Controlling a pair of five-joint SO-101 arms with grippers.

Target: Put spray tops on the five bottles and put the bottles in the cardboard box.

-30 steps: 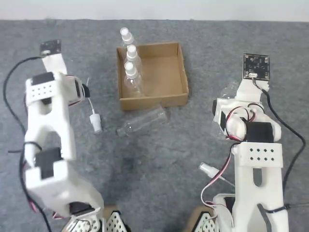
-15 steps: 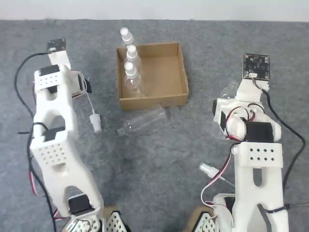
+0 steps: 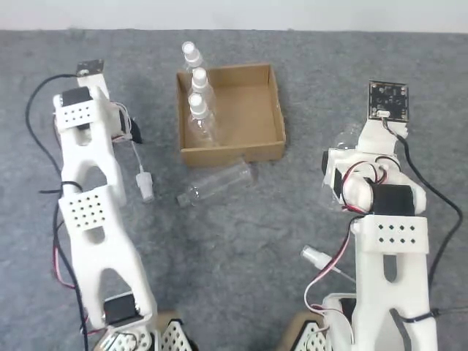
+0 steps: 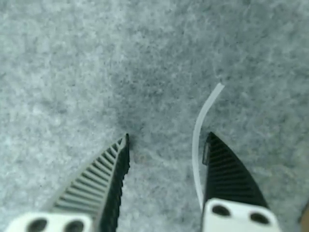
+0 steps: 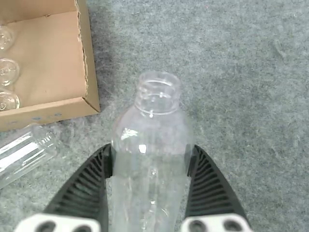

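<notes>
The right gripper (image 5: 150,150) is clenched on the uncapped bottle (image 5: 152,125), its ribbed jaws pressing either side of the clear body just below the shoulder, with the bare neck pointing away from the wrist. It holds the bottle off to the side of the cardboard box (image 3: 276,110) that faces the right arm, a little back from the box's near corner.

The left gripper (image 4: 168,137) is released, jaws spread and nothing between them. It hangs low over the grey desk (image 3: 241,241) on the opposite side of the box. The thin dip tube (image 4: 200,121) of a spray top (image 3: 145,183) runs just along the inside of one jaw. The top's white head lies farther from the box's near wall, toward the arm bases.

Three capped bottles (image 3: 199,110) stand in a row inside the box, against the wall on the left arm's side. A lying bottle (image 3: 216,183), without a top, rests on its side just in front of the box's near wall. A second spray top (image 3: 316,256) lies well in front of the box, beside the right arm's base.

The bottles look like thin clear plastic: light, smooth and likely to dent or slip under a hard squeeze, so the stiffer shoulder is the sounder place to hold. The spray top is lighter still. Its tube looks too flexible to take hold of, so the head is probably the part to pinch, leaving the tube free to feed into the neck.
</notes>
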